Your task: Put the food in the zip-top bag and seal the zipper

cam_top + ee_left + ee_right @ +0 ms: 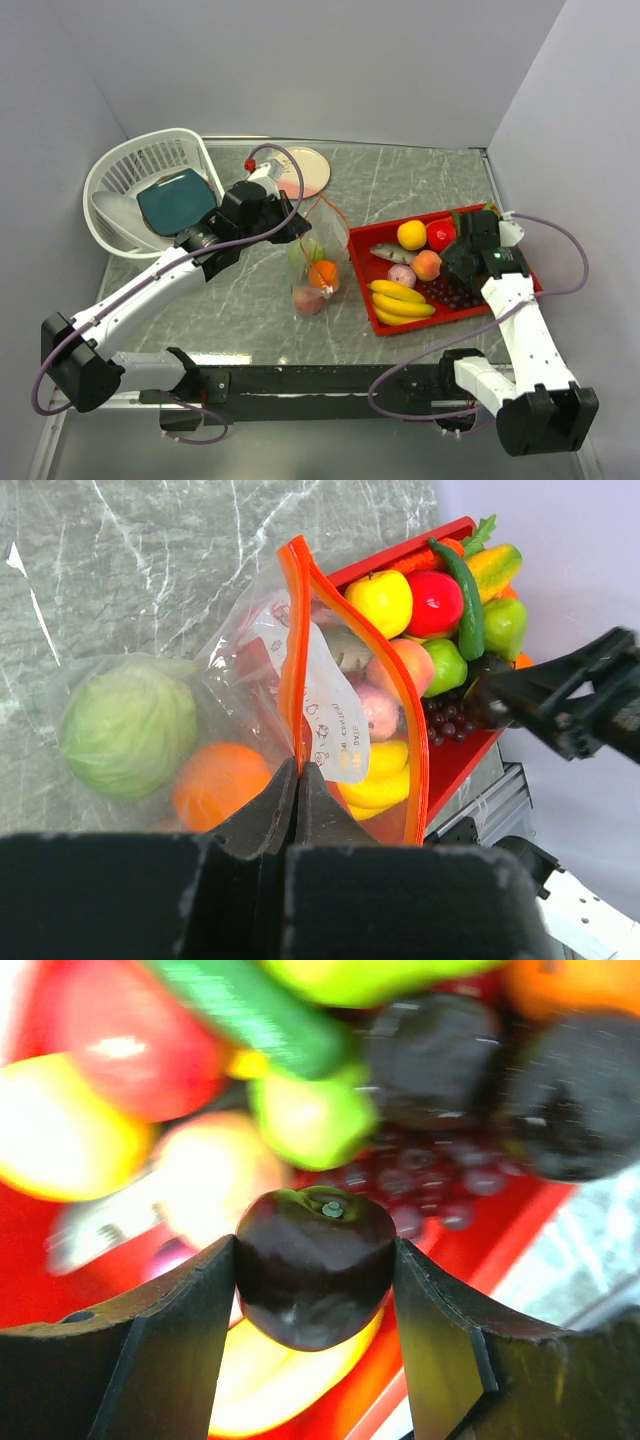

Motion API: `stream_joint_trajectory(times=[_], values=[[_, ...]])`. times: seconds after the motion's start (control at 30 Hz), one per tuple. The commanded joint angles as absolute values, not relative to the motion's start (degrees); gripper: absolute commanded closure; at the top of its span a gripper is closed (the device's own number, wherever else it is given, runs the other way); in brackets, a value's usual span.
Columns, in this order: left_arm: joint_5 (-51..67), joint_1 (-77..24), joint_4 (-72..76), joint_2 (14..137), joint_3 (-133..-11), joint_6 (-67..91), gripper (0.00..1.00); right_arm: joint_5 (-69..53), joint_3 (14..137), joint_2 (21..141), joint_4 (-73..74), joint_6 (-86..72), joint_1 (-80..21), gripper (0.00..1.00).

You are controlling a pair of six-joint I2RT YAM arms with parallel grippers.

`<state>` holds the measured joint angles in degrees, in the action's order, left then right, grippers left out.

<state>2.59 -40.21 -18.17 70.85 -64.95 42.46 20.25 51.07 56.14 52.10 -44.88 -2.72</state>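
Left pincer (298,772): clenched on the zipper (291,630), partway along the mouth's left side.
Zip-top bag (318,262): on the table (420,180), just beside the red tray (360,268)'s left rim, mouth gaping.
Right pincer (314,1250): grasping a dark plum (315,1290) above the tray's food (402,297).

Orange-red zipper (290,630), red tray (363,268) — grey white-veined table (420,180)

Bright, even light with soft shadows; the right wrist view blurs everything behind the sharp dark fruit (315,1265)
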Motion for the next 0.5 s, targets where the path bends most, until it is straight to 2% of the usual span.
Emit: stream_joint_trajectory(times=[0.0,0.13,0.47], values=[[3.60,-40.43,-14.59,70.05,-65.48,41.84,0.99,7.60,56.68,53.26,49.41,-39.64,-3.16,0.92],[3.78,-40.43,-14.68,70.84,-66.09,41.84,0.99,0.55,59.23,51.95,45.36,-39.55,-7.19,0.92],[2.46,-40.43,-15.99,72.16,-68.29,41.57,0.99,7.28,79.17,62.04,41.57,-42.81,-32.33,0.91]])
